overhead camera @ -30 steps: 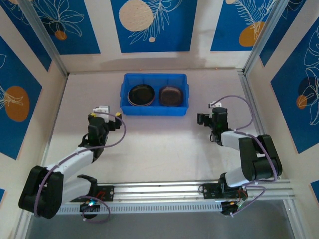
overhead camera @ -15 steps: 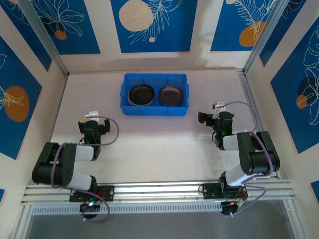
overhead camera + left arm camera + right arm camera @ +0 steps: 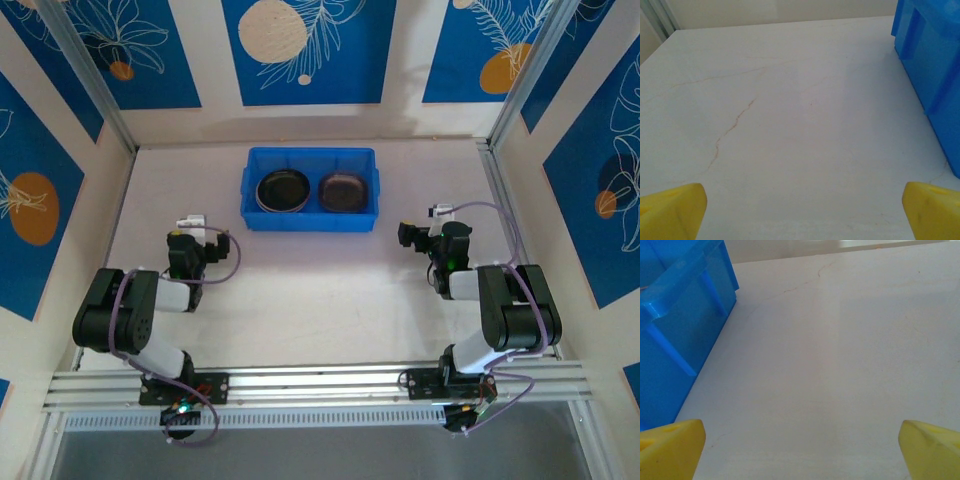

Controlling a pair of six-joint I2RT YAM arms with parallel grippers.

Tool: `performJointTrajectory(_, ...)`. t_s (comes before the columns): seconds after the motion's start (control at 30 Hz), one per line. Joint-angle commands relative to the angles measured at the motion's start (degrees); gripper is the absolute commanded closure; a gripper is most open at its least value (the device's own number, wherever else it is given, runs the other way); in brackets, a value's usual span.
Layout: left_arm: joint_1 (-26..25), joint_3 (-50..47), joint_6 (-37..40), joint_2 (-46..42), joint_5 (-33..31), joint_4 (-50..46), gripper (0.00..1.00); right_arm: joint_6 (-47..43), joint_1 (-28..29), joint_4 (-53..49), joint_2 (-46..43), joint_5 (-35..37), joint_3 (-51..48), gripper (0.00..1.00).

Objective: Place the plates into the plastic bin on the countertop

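Note:
The blue plastic bin (image 3: 310, 214) stands at the back middle of the white countertop (image 3: 320, 290). Two piles of plates lie in it side by side: a dark one (image 3: 283, 189) on the left and a smoky brownish one (image 3: 343, 191) on the right. My left gripper (image 3: 196, 236) hangs low, left of and nearer than the bin, open and empty. The right gripper (image 3: 425, 232) sits right of the bin, also open and empty. In the left wrist view the gripper (image 3: 802, 215) faces bare countertop with the bin (image 3: 932, 75) at the right. In the right wrist view the gripper (image 3: 801, 450) has the bin (image 3: 675, 330) at its left.
White walls with blue panels close the countertop at the back and sides, with aluminium posts (image 3: 95, 85) in the corners. An aluminium rail (image 3: 320, 385) runs along the near edge by the arm bases. Both arms are folded back near their bases.
The left arm has lowered its gripper. The right gripper turned slightly. Both grippers stayed open; the bin and plates did not move.

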Motion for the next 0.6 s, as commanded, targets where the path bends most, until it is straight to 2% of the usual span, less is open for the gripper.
performJointTrajectory(0.0,0.5,1.0,1.1,0.5,1.4,1.8,0.0,0.3,0.0,-0.1,0.0,-0.8,1.2,0.01)
performJointTrajectory(0.57,0.5,0.9,1.2,0.5,1.4,2.1,0.0,0.3,-0.2,0.0,-0.1,-1.6,1.2,0.01)
